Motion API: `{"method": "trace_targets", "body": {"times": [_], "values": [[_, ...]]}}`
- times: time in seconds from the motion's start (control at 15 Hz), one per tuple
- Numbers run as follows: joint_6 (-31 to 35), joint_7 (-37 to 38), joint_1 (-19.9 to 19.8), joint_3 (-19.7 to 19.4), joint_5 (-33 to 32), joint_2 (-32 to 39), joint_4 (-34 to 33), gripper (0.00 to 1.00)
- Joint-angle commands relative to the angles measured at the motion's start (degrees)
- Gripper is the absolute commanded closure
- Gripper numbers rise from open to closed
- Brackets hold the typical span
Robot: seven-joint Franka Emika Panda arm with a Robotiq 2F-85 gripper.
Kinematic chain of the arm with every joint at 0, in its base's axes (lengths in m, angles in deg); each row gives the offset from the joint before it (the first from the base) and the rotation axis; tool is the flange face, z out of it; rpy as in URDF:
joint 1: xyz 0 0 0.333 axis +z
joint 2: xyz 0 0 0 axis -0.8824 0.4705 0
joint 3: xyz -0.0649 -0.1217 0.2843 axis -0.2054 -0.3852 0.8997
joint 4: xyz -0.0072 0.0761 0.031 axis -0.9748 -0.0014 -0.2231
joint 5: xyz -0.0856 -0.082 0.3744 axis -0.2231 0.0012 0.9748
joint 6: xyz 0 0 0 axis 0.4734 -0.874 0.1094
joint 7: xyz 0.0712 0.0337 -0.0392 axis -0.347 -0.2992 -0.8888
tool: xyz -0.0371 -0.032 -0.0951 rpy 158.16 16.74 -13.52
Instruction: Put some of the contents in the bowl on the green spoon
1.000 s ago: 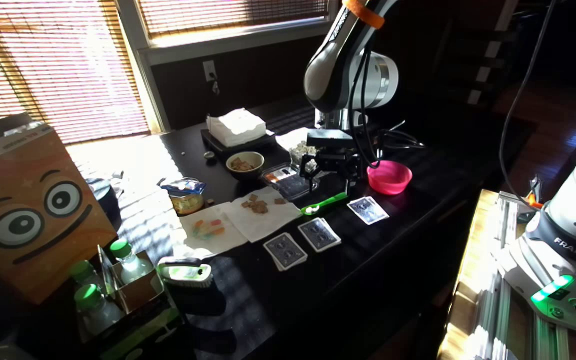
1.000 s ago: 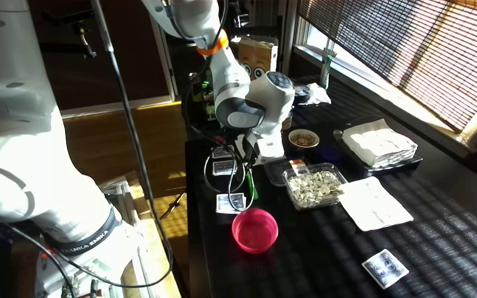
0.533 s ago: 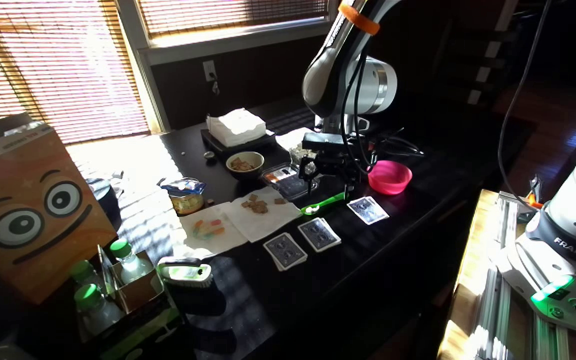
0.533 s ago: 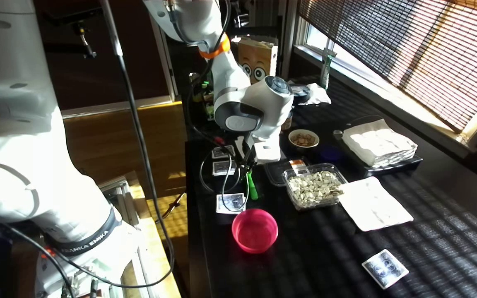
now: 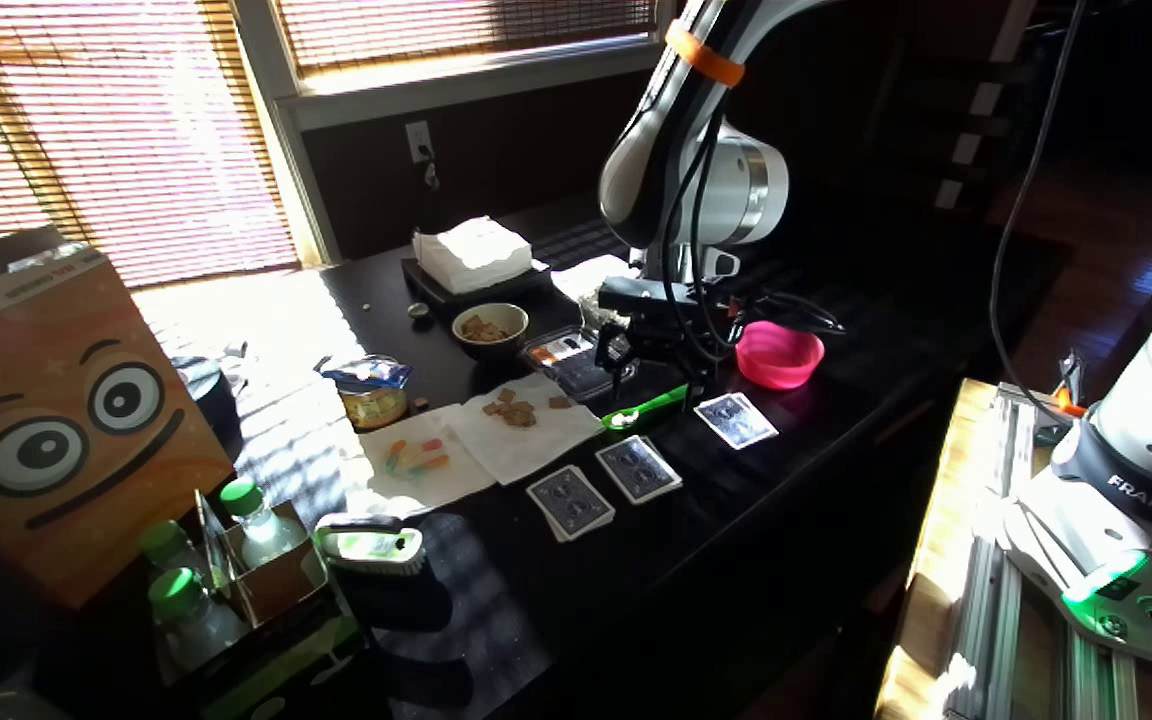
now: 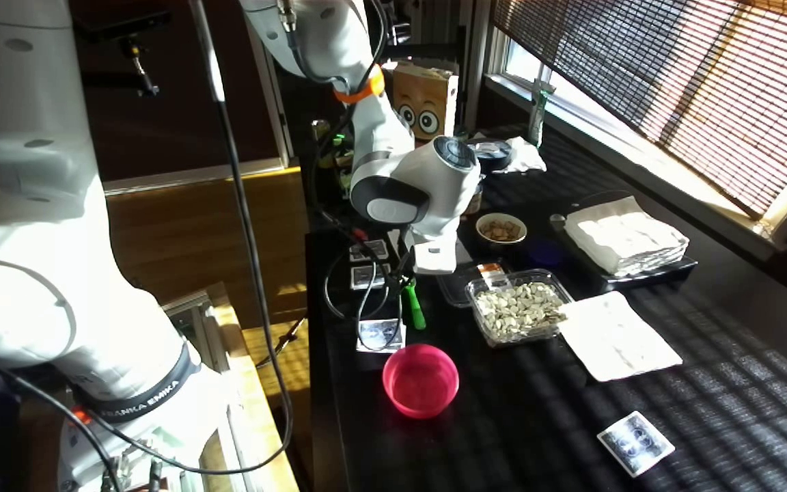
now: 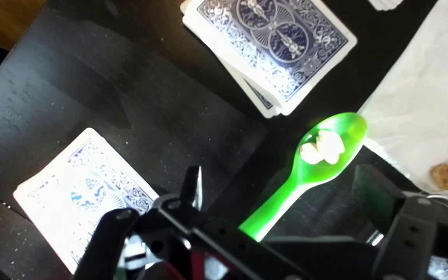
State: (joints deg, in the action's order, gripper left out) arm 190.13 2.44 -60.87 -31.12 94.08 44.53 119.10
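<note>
Several pale pieces (image 7: pixel 329 146) lie in the cup (image 7: pixel 350 126) of the spoon (image 7: pixel 301 179), which rests on the table (image 7: pixel 150 116), its tip at the edge of a napkin (image 7: pixel 434 85). The gripper (image 7: pixel 285 187) is over the spoon, its fingers (image 7: pixel 375 194) spread wide, one to each side, with nothing held between them. They sit low over the table.

Since pieces are on the spoon, the loading looks at least partly met. With the gripper astride, I judge the step in hand to be setting up a grasp on the handle (image 7: pixel 268 214). That would call for centring across it, coming down level and closing gently, as a knock or tilt could spill the pieces.

Near the handle's end lie cards (image 5: pixel 734 420), then the pink bowl (image 5: pixel 779 372); well apart stands the cream bowl (image 5: pixel 513 320) with brown squares (image 5: pixel 481 328). Which bowl the sentence means is uncertain. The pieces look more like the seeds (image 6: pixel 520 307) in the tub (image 6: pixel 527 277) than the squares.

The wrist view shows the pieces and the finger gap most plainly, yet leaves out the cream bowl, which both exterior views show. In an exterior view where the tub's seeds lie in plain sight, the arm (image 6: pixel 434 181) hides the cup, leaving only the handle's green end.
</note>
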Motion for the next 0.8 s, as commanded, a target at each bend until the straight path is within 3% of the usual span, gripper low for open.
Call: {"method": "trace_targets", "body": {"times": [0.0, 0.33, 0.6, 0.73], "values": [[1.3, -0.3, -0.4, 1.0, 2.7, 1.6, -1.1, 0.05], [2.8, -0.8, -0.8, 1.1, 3.7, 2.5, -1.7, 0.12], [3.2, -0.8, -0.9, 1.1, 4.1, 3.2, -2.3, 0.34], [3.2, -0.8, -1.0, 1.0, 4.2, 3.5, -2.6, 0.37]]}}
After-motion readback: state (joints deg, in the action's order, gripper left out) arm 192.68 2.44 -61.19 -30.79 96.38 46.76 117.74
